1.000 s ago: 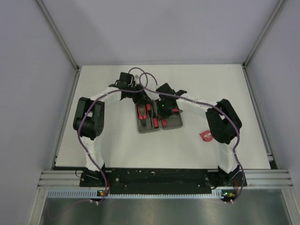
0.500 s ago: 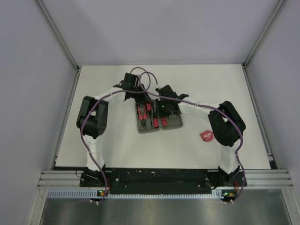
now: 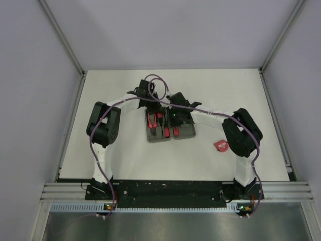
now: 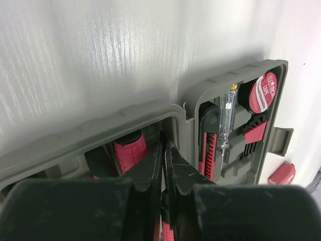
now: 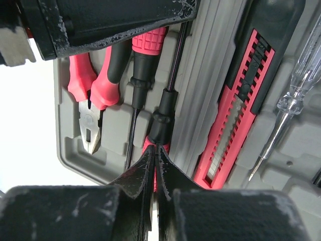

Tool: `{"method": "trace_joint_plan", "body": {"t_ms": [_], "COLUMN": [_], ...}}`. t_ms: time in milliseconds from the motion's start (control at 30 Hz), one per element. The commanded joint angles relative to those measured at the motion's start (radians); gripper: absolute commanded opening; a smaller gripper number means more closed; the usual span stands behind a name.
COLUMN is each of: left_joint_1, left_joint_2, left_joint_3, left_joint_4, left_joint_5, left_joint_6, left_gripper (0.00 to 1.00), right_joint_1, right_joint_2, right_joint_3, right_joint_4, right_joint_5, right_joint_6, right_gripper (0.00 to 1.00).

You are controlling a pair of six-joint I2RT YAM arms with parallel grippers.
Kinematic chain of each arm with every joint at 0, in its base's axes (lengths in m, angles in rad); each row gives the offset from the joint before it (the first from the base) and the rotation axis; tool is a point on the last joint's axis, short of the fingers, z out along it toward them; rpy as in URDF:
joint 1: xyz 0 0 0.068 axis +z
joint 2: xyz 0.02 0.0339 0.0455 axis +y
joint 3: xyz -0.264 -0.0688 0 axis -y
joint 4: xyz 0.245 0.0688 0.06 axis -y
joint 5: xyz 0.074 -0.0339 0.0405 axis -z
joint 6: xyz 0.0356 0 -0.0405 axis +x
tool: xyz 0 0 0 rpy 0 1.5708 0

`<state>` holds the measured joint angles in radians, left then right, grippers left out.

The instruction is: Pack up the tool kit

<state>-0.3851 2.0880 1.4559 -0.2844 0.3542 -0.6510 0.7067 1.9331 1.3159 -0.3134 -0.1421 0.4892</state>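
The grey tool kit case point(image 3: 169, 131) lies open mid-table. My left gripper point(image 3: 150, 103) is shut, its tips point(image 4: 164, 145) over the far rim of the case's left half, beside a red-and-black handle point(image 4: 129, 149). My right gripper point(image 3: 176, 118) is shut, its tips point(image 5: 155, 149) touching the red-and-black screwdriver point(image 5: 163, 118) in its slot. Pliers point(image 5: 93, 95), another screwdriver point(image 5: 144, 60), the red knife point(image 5: 241, 108) and a clear tester screwdriver point(image 5: 291, 95) sit in their slots. The red tape measure point(image 3: 220, 145) lies on the table to the right of the case.
A roll of tape with a red label point(image 4: 263, 93) sits in the case's right half. The left gripper's black body point(image 5: 110, 20) hangs close above the right gripper's tips. White walls and metal rails point(image 3: 70, 125) bound the table.
The left gripper has come down over the far edge of the case. The right gripper stayed nearly still over the case. The tape measure has not moved.
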Motion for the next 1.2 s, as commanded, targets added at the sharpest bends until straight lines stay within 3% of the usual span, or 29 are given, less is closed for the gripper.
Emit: {"method": "trace_joint_plan", "body": {"t_ms": [0, 233, 533, 700, 967, 1167], "left_joint_1": [-0.029, -0.052, -0.077, -0.075, -0.061, -0.037], "left_joint_2": [0.032, 0.066, 0.13, 0.1, -0.023, -0.108], "left_joint_3": [0.05, 0.101, 0.167, 0.191, 0.287, 0.267], "left_joint_4": [-0.058, -0.156, -0.283, -0.274, -0.265, -0.257], "left_joint_5": [-0.098, -0.17, -0.23, -0.195, -0.135, -0.113], "left_joint_6": [0.034, 0.028, 0.017, 0.022, 0.024, 0.043], "left_gripper": [0.08, 0.0, 0.0, 0.0, 0.23, 0.3], "right_joint_1": [0.022, 0.025, 0.025, 0.025, 0.024, -0.013], "right_joint_2": [0.015, 0.049, 0.081, 0.046, -0.084, -0.201], "right_joint_3": [-0.023, -0.029, -0.024, -0.009, 0.074, 0.03], "right_joint_4": [0.01, -0.015, -0.032, -0.036, -0.043, -0.055], "right_joint_5": [0.016, 0.032, 0.036, 0.048, 0.116, 0.22], "right_joint_6": [-0.021, -0.023, -0.009, -0.001, 0.035, 0.069], "right_gripper": [0.0, 0.0, 0.0, 0.0, 0.01, 0.14]}}
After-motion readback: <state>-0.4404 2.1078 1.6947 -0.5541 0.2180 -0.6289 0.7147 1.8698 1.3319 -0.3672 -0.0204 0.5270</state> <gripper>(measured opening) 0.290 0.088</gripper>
